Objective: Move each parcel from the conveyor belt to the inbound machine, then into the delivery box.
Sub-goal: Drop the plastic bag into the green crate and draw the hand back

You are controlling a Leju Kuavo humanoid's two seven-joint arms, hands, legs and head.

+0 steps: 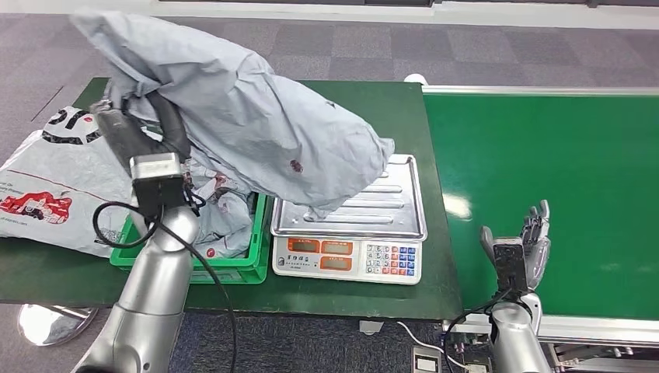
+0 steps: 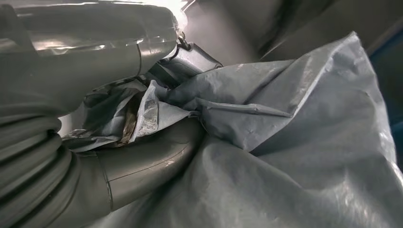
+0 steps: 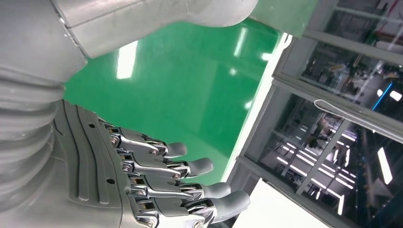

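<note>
A large grey plastic parcel (image 1: 249,116) hangs in the air, one end over the green delivery box (image 1: 233,268) and the other drooping onto the steel tray of the weighing scale (image 1: 404,214). My left hand (image 1: 124,128) grips the parcel's crumpled edge (image 2: 157,102) between thumb and fingers. Above the green conveyor belt (image 1: 544,171), near its front edge, my right hand (image 1: 524,245) is held upright with its fingers (image 3: 190,166) spread and holds nothing.
The delivery box holds other grey parcels (image 1: 225,210). A white printed bag (image 1: 47,186) lies on the dark green table (image 1: 373,101) left of the box. The scale's keypad (image 1: 392,260) faces the table's front edge.
</note>
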